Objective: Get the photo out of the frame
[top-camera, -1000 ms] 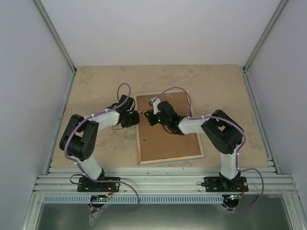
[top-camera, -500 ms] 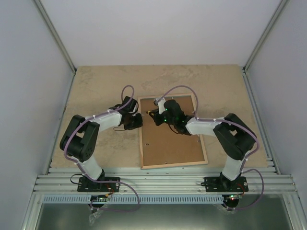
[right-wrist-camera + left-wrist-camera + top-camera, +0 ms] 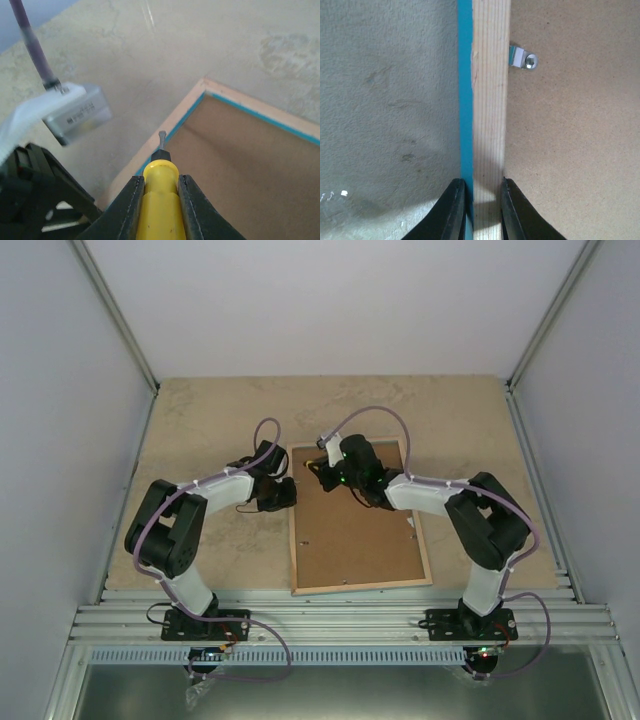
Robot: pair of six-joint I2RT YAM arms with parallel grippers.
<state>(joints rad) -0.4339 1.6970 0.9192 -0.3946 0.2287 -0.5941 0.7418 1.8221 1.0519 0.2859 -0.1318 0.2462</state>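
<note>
The frame (image 3: 360, 587) lies face down in the top view, its light wood back rim up. A brown backing board (image 3: 355, 535) fills it. The photo is hidden. My left gripper (image 3: 288, 492) is shut on the frame's left rim (image 3: 490, 100), with one finger on the turquoise outer edge (image 3: 465, 75) and one on the inner side. My right gripper (image 3: 325, 468) is shut on a yellow-handled screwdriver (image 3: 160, 195). Its metal tip (image 3: 161, 137) hovers at the rim (image 3: 175, 112) near the frame's far left corner.
A small metal clip (image 3: 524, 59) on the left rim lies over the backing board (image 3: 575, 140). The left arm's white wrist camera box (image 3: 75, 117) is close to the screwdriver. Beige tabletop (image 3: 200, 420) surrounds the frame; grey walls enclose the table.
The frame has slid a little to the right and turned slightly. My right gripper moved with the screwdriver toward the frame's far left corner. The left gripper followed the rim rightward.
</note>
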